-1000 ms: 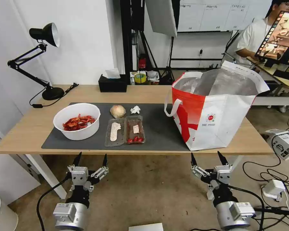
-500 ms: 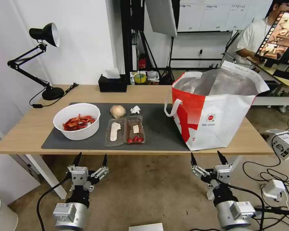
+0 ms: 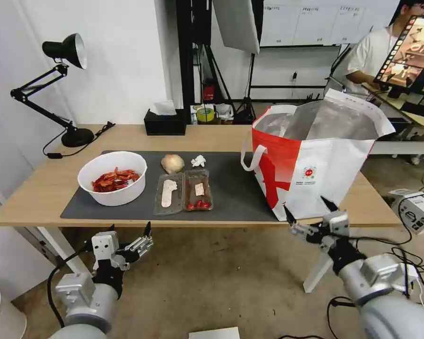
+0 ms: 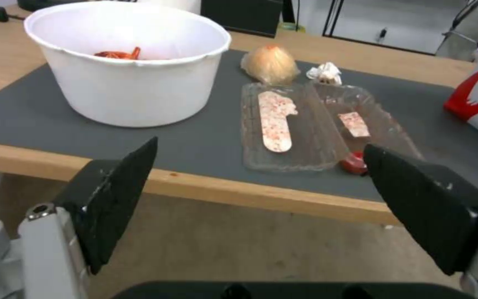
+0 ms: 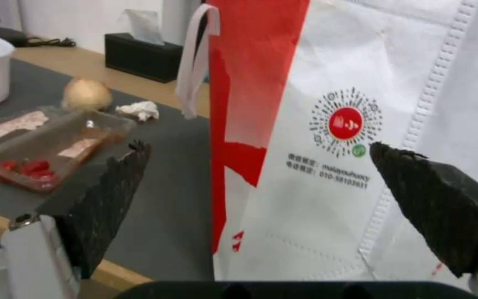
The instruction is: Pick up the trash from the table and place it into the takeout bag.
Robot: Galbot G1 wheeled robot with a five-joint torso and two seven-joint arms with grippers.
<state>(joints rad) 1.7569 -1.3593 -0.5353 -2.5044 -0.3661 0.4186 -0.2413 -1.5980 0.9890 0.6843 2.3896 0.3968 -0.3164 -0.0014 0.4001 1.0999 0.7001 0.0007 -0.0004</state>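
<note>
The right hand (image 3: pixel 311 214) is hanging wide open and empty just in front of the takeout bag (image 3: pixel 315 174), at the desk (image 3: pixel 42 188) edge. The left hand (image 3: pixel 129 233) is gaping wide below the desk edge, holding nothing. Beyond it on the grey mat (image 3: pixel 235 193) are sitting the clamshell tray (image 3: pixel 183 190), white bowl of red shells (image 3: pixel 112 178), beige lumpy ball (image 3: pixel 172 163) and tissue ball (image 3: pixel 198 161).

takeout bag (image 5: pixel 361 124) top in full view, bag lining showing
</note>
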